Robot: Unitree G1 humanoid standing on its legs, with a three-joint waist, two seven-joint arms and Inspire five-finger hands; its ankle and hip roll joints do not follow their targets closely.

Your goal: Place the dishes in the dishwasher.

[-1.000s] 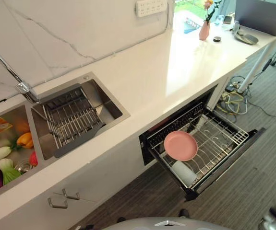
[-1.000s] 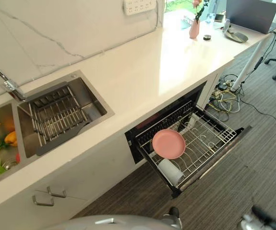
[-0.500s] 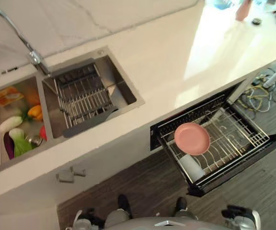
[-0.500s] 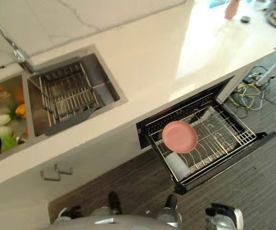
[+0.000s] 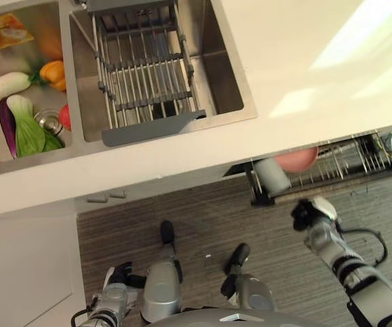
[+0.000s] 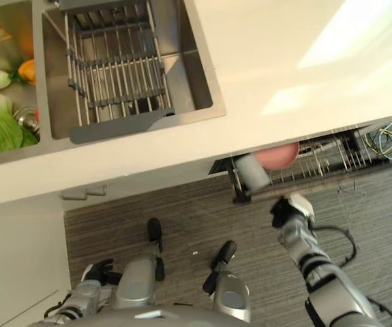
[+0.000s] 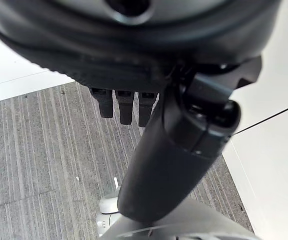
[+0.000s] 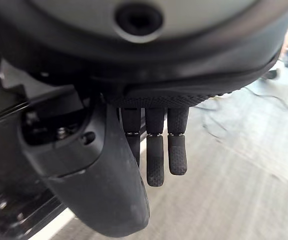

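— Two hands hang low over the striped floor point(image 5: 202, 225); what are they doing?
— Left hand point(image 5: 116, 278) hangs by the near edge of the head view, fingers point(image 7: 119, 107) fairly straight and slack, holding nothing; right hand point(image 5: 311, 212) is higher, just before the pulled-out dishwasher rack point(image 5: 345, 167), fingers point(image 8: 155, 150) closed, also holding nothing.
— And the dishes?
— Pink plate point(image 5: 296, 159) sits in the rack, mostly hidden under the front edge of the white counter point(image 5: 305, 68); a pale cup point(image 5: 273, 176) lies on its side at the rack's near left corner, just beside the plate.
— Farther back?
— Double steel sink point(image 5: 233, 82) is set into the counter; its right basin carries a wire drying rack point(image 5: 141, 75) with a grey end piece along the basin's near edge; the left basin holds vegetables: bok choy point(image 5: 25, 129), a purple aubergine point(image 5: 7, 122), a white radish point(image 5: 8, 84), an orange pepper point(image 5: 54, 71) and something red point(image 5: 65, 116) beside the drain.
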